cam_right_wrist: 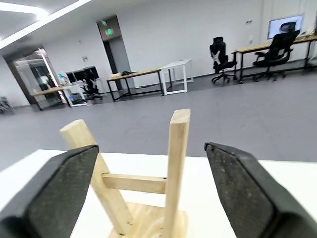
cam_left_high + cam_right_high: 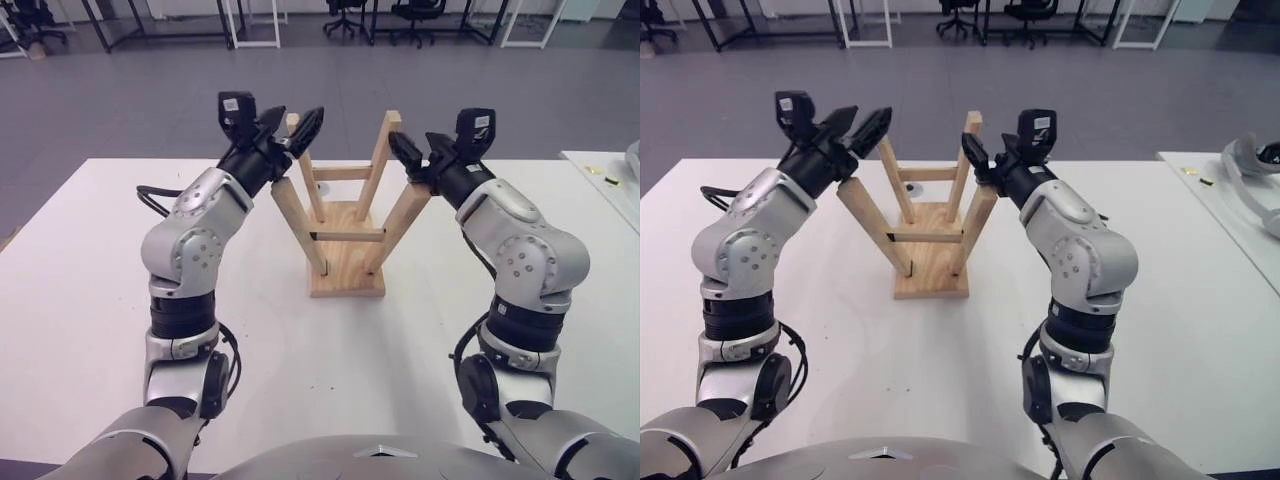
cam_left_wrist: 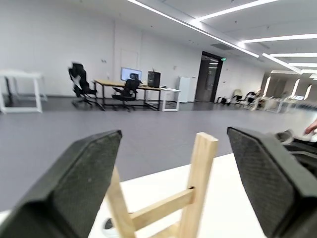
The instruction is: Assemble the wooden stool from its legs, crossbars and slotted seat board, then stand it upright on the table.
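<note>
Now the wooden stool (image 2: 345, 225) stands upside down on the white table (image 2: 80, 300), with both grippers open beside its legs.

Its slotted seat board (image 2: 347, 282) lies flat on the table near the middle, and the four legs point up, joined by crossbars (image 2: 340, 172). The left gripper (image 2: 290, 125) is at the top of the near left leg (image 2: 300, 230), its fingers (image 3: 74, 183) wide apart and holding nothing. The right gripper (image 2: 420, 150) is at the top of the near right leg (image 2: 398, 228), fingers also spread. Whether either gripper touches its leg, I cannot tell.
</note>
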